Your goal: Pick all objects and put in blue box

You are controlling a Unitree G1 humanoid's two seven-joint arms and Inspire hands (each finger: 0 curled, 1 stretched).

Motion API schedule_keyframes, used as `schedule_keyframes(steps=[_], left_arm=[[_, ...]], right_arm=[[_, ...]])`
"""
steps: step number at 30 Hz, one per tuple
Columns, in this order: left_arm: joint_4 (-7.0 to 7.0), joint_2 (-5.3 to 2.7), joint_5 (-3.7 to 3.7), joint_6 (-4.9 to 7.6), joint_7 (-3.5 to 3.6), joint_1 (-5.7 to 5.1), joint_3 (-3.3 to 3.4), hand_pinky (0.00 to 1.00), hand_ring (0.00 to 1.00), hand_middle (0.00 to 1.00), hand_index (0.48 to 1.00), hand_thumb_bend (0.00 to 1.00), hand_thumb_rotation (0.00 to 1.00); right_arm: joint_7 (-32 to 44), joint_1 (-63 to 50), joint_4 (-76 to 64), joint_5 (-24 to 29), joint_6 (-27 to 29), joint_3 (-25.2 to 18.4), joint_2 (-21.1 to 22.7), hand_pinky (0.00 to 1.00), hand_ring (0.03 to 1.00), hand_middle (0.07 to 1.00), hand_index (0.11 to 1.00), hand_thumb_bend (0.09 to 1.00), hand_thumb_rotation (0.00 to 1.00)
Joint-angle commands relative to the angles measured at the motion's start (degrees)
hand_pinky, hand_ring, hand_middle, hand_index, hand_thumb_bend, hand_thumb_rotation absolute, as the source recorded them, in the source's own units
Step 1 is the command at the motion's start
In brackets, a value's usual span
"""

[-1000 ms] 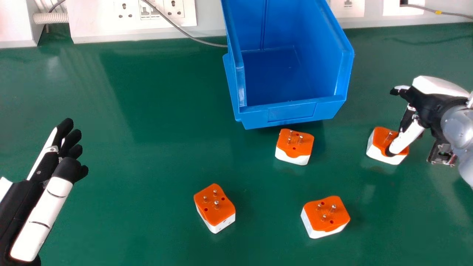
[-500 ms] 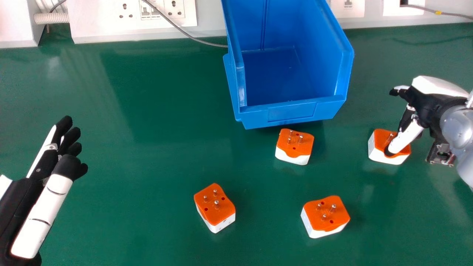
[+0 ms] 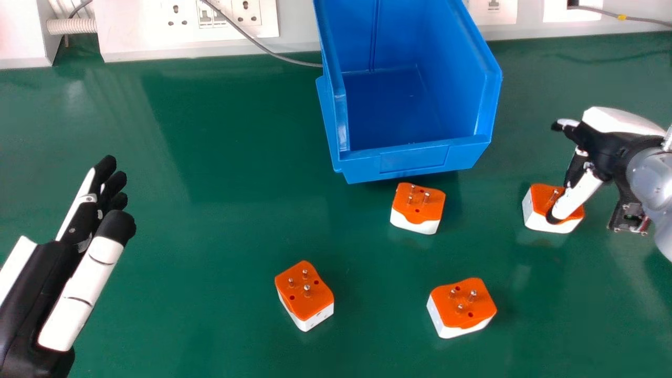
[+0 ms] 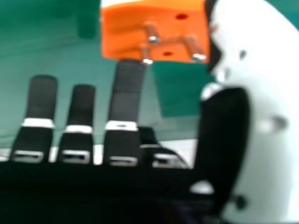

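The robot's left hand [image 3: 84,262] is open above the table at the left. At the right, the right hand [image 3: 598,152] has its thumb and a bent finger against an orange-and-white plug adapter [image 3: 541,210], which is on the table. The right hand view shows the right hand's thumb [image 4: 266,112] beside the orange adapter [image 4: 159,35] and a fingertip at its edge. Three more adapters lie pins up: one [image 3: 418,205] just in front of the blue box [image 3: 415,160], one [image 3: 304,294] nearer and left, one [image 3: 462,307] nearer and right. The box's visible floor is bare.
Along the back of the green table [image 3: 220,231] runs a white panel [image 3: 184,37] with sockets. A grey cable [image 3: 262,48] comes down from it to the left side of the box. Another cable [image 3: 646,21] hangs at the back right.
The left hand has moved a little to the right and away from the robot. The adapter at the right hand has shifted slightly rightward since the oldest frame; the right hand is almost still.
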State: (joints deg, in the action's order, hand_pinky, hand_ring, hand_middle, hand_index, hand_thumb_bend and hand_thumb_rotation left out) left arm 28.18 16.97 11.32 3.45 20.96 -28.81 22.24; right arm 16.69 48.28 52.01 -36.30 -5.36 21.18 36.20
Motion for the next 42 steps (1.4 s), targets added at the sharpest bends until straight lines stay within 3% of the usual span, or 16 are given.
schedule_keyframes(steps=[1, 7, 12, 24, 33, 36, 39, 42], left_arm=[[-0.08, 0.11, -0.20, 0.54, -0.52, 0.74, -0.36, 0.93, 0.99, 1.00, 1.000, 0.72, 0.94], [-1.75, 0.16, -1.00, 1.11, -0.59, 2.58, -1.50, 0.93, 0.99, 1.00, 1.000, 0.71, 0.95], [-3.28, 0.17, -1.02, 1.72, -0.29, 3.62, -1.72, 0.93, 0.99, 1.00, 1.000, 0.70, 0.95], [-4.96, 0.35, -1.13, 2.48, -0.16, 4.93, -2.35, 0.93, 0.99, 1.00, 1.000, 0.69, 0.95], [-6.72, 0.70, -1.43, 2.08, -0.27, 6.81, -2.91, 0.93, 0.99, 1.00, 1.000, 0.69, 0.95], [-6.90, 0.60, -1.82, 1.51, -0.78, 7.40, -3.08, 0.93, 0.99, 1.00, 1.000, 0.69, 0.95], [-5.56, 0.21, -3.04, 0.43, -1.94, 7.41, -3.42, 0.93, 0.99, 1.00, 1.000, 0.71, 0.96], [-5.09, 0.16, -3.85, -0.08, -2.89, 7.44, -3.73, 0.93, 0.99, 0.99, 1.000, 0.74, 0.96]], right_arm=[[0.25, 2.08, 0.24, 0.27, 0.48, -0.44, 1.18, 0.88, 0.956, 0.967, 0.952, 0.632, 0.00], [1.31, 2.19, -0.34, -0.25, 1.00, 0.03, 1.82, 0.90, 0.971, 0.991, 0.974, 0.645, 0.00], [1.97, 1.88, -1.69, 0.00, 0.56, -0.49, 2.14, 0.91, 0.978, 0.998, 0.982, 0.652, 0.00], [3.76, 1.25, -6.25, 0.40, -0.01, -1.64, 4.32, 0.92, 0.992, 1.000, 0.987, 0.688, 0.05], [6.98, -1.42, -13.40, 1.48, -1.09, -3.77, 7.05, 0.92, 0.993, 1.000, 0.998, 0.712, 0.07], [7.17, -1.95, -14.04, 1.56, -1.02, -4.27, 7.50, 0.91, 0.993, 1.000, 0.999, 0.719, 0.07], [7.34, -3.01, -15.07, 1.79, -1.46, -4.81, 7.63, 0.92, 0.993, 1.000, 1.000, 0.724, 0.07], [7.02, -4.03, -15.44, 1.84, -1.82, -4.75, 7.34, 0.92, 0.994, 1.000, 1.000, 0.726, 0.07]])
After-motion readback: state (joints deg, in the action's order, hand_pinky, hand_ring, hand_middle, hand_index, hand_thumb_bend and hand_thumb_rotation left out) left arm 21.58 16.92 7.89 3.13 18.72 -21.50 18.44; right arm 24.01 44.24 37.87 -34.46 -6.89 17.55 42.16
